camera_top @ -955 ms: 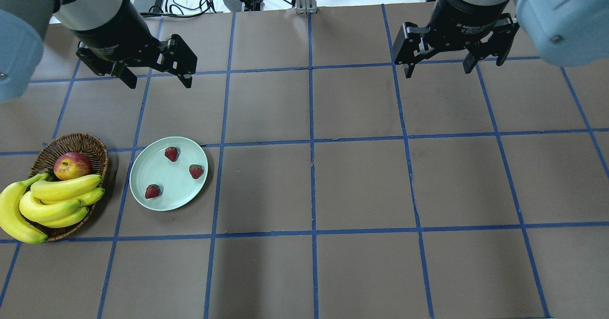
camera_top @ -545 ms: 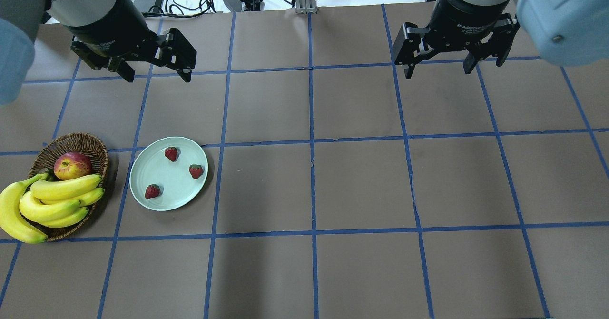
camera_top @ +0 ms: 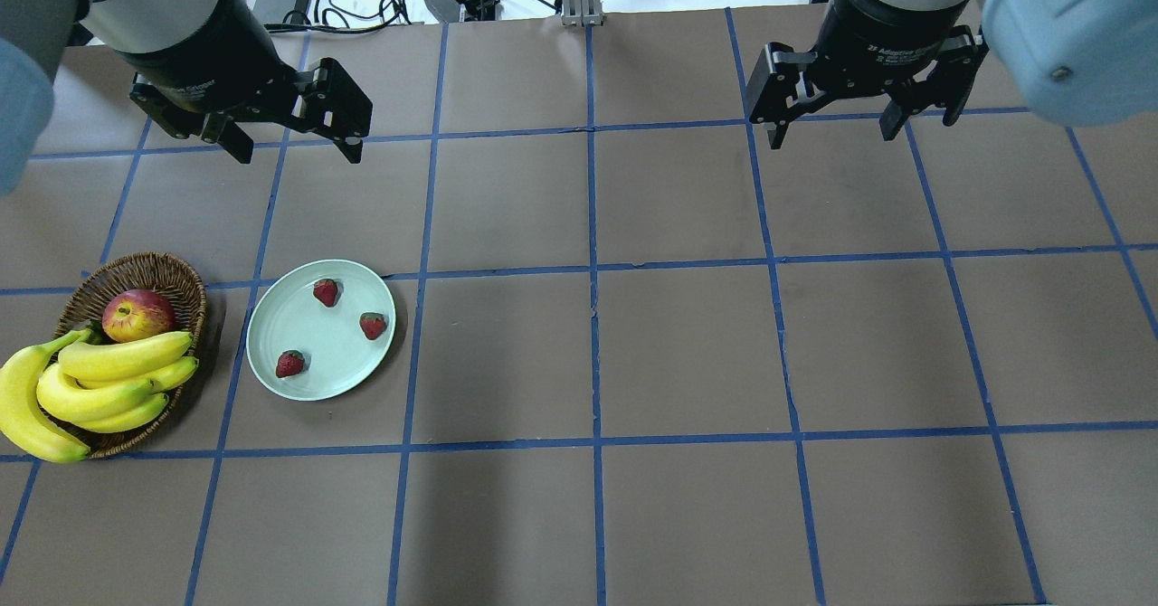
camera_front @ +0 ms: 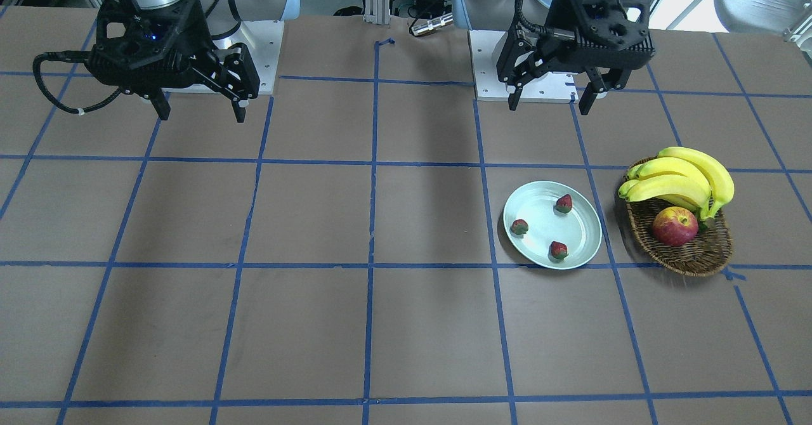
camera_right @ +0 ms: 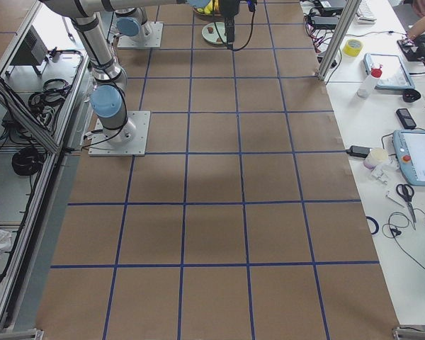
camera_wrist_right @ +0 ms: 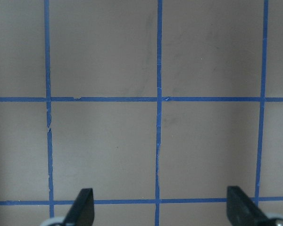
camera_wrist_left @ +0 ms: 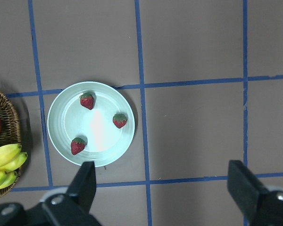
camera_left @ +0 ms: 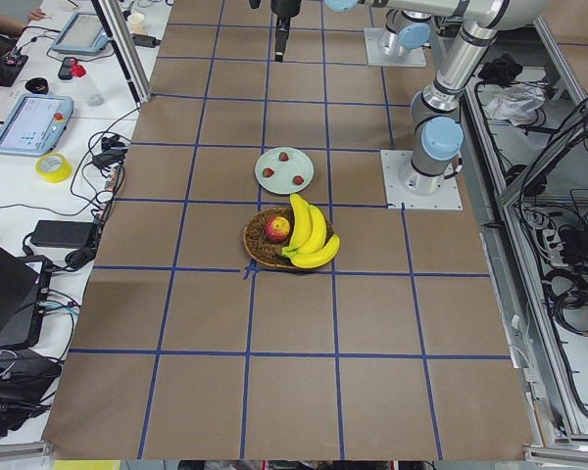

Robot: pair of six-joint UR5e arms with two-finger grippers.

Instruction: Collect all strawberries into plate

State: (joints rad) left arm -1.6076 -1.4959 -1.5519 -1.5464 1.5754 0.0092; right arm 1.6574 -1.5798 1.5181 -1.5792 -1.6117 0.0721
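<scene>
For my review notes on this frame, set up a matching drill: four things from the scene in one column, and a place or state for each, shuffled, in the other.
Column A
1. strawberries
2. apple
3. plate
4. left gripper

Column B
a. open, holding nothing
b. in the wicker basket, next to the bananas
c. on the table, beside the basket
d. lying on the plate, apart from one another

Pairs: 1-d; 2-b; 3-c; 4-a
</scene>
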